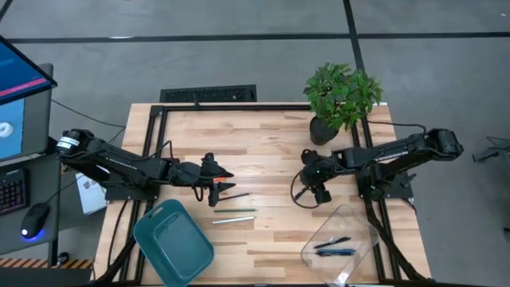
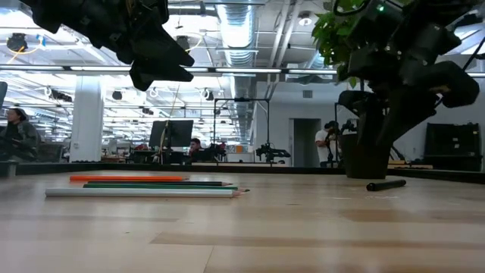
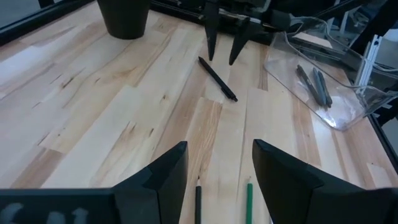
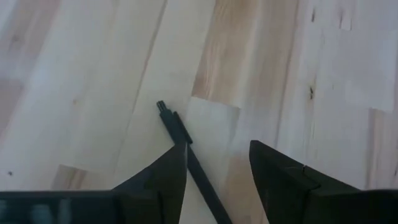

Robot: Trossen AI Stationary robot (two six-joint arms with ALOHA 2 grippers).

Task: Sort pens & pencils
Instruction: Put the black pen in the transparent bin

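Only from the right wrist is a black pen seen between the part-open right gripper; the left gripper, also part open, is seen above pencils, bare worktop beyond.

Orange, green and pale pencils side by side on table, black pen apart.
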